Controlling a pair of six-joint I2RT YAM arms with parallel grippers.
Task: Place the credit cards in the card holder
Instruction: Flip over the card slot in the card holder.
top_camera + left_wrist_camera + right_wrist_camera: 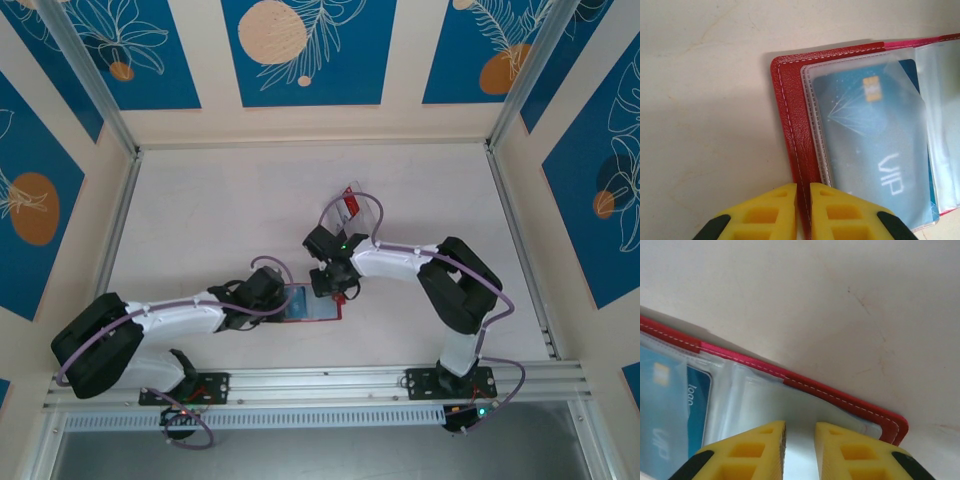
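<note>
The dark red card holder [318, 307] lies open on the table between the arms. A teal-blue credit card [875, 145] marked VIP sits inside its left clear sleeve. My left gripper [803, 192] is shut on the card holder's red left edge [790, 110]. My right gripper [800, 432] hovers over the right half of the card holder [840, 396], jaws a little apart, with a pale sleeve or card surface showing beyond the gap. The teal card [670, 415] shows at the left of the right wrist view. Further credit cards, one of them red [347, 208], lie behind the right arm.
A clear plastic tray [362, 210] holding the spare cards stands on the table behind my right gripper [335, 290]. My left gripper [283, 303] comes in from the left. Metal frame rails [120, 230] border the table on both sides.
</note>
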